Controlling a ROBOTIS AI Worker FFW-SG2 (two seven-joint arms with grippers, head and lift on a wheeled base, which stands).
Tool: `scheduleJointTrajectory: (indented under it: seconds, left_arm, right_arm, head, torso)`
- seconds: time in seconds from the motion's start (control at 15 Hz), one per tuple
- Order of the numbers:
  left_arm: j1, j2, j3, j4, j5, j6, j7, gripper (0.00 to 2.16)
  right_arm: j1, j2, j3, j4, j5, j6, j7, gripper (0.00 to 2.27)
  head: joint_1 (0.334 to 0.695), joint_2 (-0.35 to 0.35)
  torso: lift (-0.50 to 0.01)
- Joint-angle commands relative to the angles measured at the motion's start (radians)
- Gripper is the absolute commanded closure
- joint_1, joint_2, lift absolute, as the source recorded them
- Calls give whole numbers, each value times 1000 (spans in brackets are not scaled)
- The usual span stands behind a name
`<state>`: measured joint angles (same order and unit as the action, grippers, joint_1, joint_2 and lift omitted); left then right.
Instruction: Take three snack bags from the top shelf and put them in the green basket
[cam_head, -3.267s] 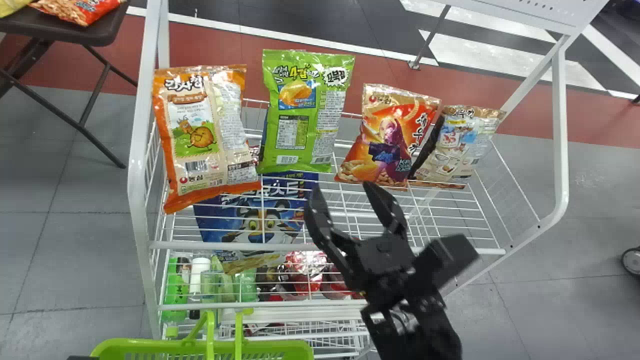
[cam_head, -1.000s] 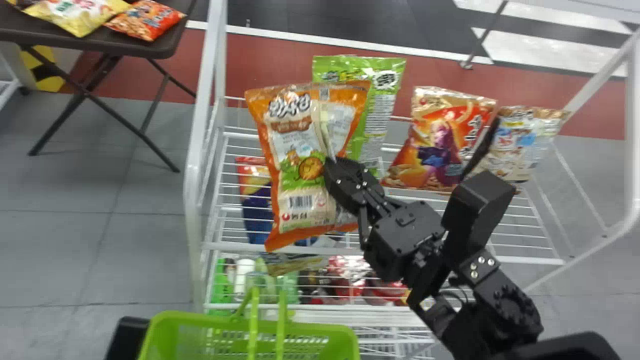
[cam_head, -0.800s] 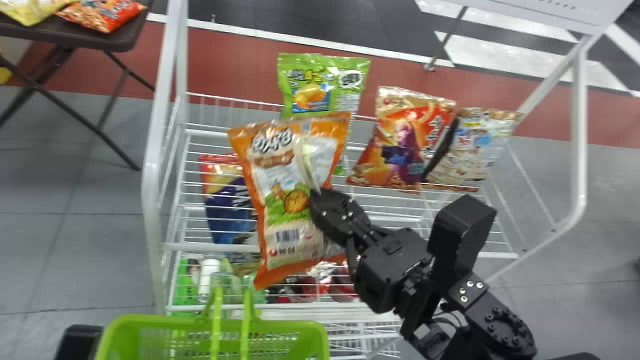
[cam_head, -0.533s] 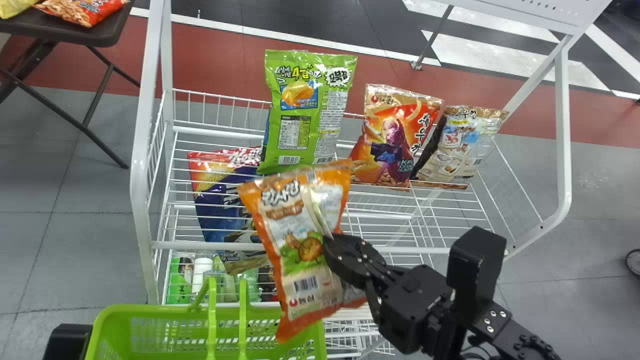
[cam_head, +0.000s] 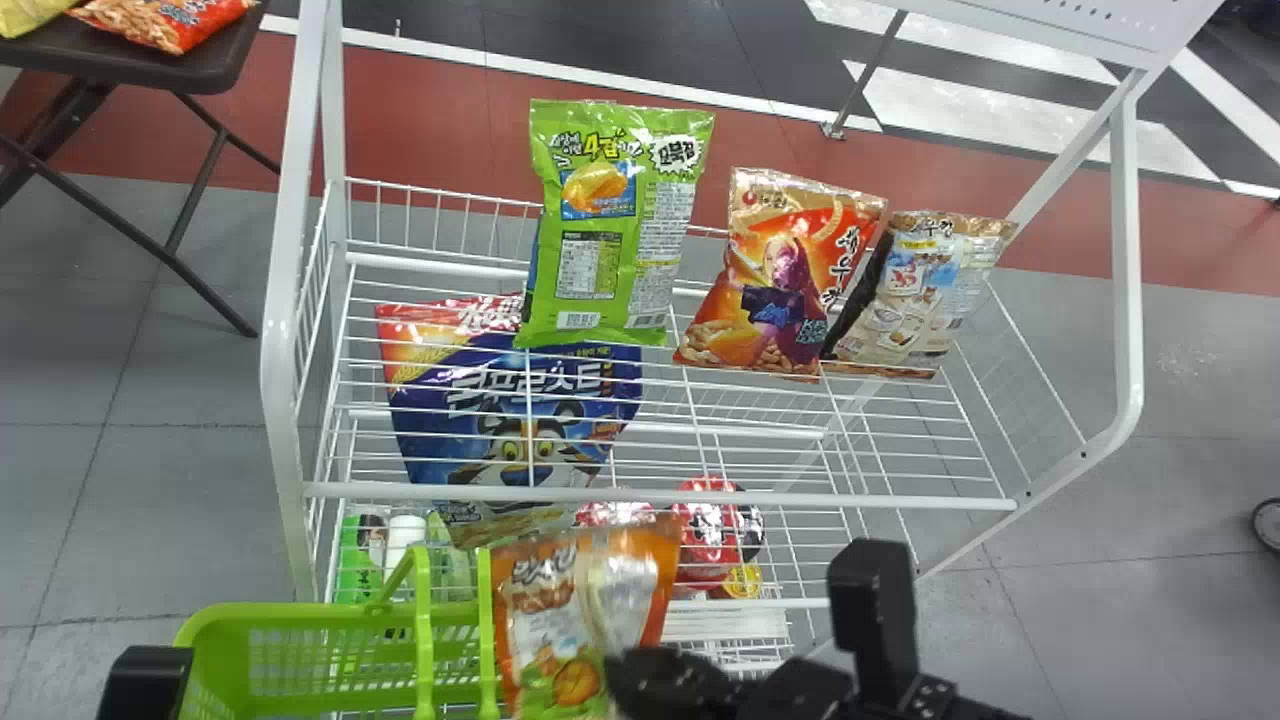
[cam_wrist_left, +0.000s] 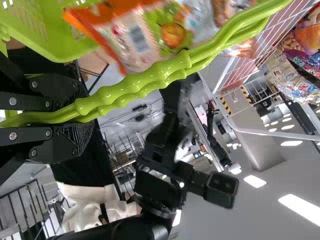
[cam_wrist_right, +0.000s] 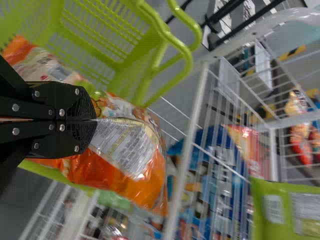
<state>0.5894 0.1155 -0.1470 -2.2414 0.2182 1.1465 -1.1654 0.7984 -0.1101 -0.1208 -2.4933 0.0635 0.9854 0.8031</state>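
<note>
Orange-and-cream snack bag (cam_head: 585, 610): located lower centre of the head view, at the right end of the green basket (cam_head: 290, 615). Whether it is inside the rim or above it, I cannot tell. The right gripper (cam_wrist_right: 94, 120) is clenched on a raised fold of the bag's face; a fold presumably offers flat fingers a better purchase than the plump body. Orientation: titled end toward the top of the frame, long axis nearly vertical there, printed panel facing the head camera.

The left gripper (cam_wrist_left: 50, 117) is clamped around the paired basket handles (cam_wrist_left: 150, 74), apparently to steady the basket during loading. The basket occupies the lower left of the head view, in front of the white wire rack (cam_head: 400, 491), which likely keeps the transfer short.

Farther out, on the top shelf: a green snack bag (cam_head: 610, 230) at upper centre, an orange-red snack bag (cam_head: 775, 290) right of centre, and a beige-and-blue snack bag (cam_head: 920, 290) beside it. Advised next step: align over the basket, then release.
</note>
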Motion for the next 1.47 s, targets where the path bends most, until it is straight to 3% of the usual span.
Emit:
scheduleJointTrajectory:
  seconds: [0.0, 0.13, 0.27, 0.47, 0.6, 0.67, 0.73, 0.87, 1.0, 1.4]
  left_arm:
    - [0, 0, -9, 0, -3, -6, 4, 1045]
    - [0, 1, -19, -1, -5, -6, 9, 1045]
    - [-2, 1, -23, -1, -5, -6, 10, 1045]
    - [-3, 1, -23, 0, -7, -6, 13, 1045]
    - [-7, 1, -26, -1, -7, -6, 13, 1045]
    - [-11, 1, -34, -1, -13, -3, 13, 1045]
    - [-11, 1, -39, -1, -22, -3, 16, 1045]
    - [-11, 1, -39, -1, -22, 0, 16, 1045]
    - [-14, 1, -39, -1, -22, 3, 20, 1045]
    - [-11, 4, -48, -9, -25, 16, 27, 1045]
  right_arm:
    - [-28, -3, 46, 65, -2, 48, 18, 2243]
    - [-50, -3, 75, 99, -27, 72, 41, 2243]
    - [-84, 0, 79, 134, -91, 103, 126, 2243]
    - [-107, 3, 95, 140, -116, 167, 191, 2243]
    - [-156, 1, 101, 174, -119, 253, 289, 2240]
    - [-180, 0, 110, 189, -103, 312, 315, 2105]
    - [-183, 1, 116, 195, -86, 315, 312, 1659]
    - [-200, -2, 115, 194, -37, 385, 311, 93]
    - [-202, 0, 104, 175, 19, 401, 295, -2]
    - [-171, 26, -8, 131, 7, 217, 265, 53]
  head:
    - [695, -350]
    - [695, -350]
    - [695, -350]
    - [695, -350]
    - [695, -350]
    - [695, -350]
    - [695, -350]
    - [695, -350]
    - [695, -350]
    - [695, -350]
  torso:
    - [-30]
    - [-30]
    - [-30]
    - [-30]
    - [-30]
    - [-30]
    - [-30]
    - [-30]
    - [-30]
    - [-30]
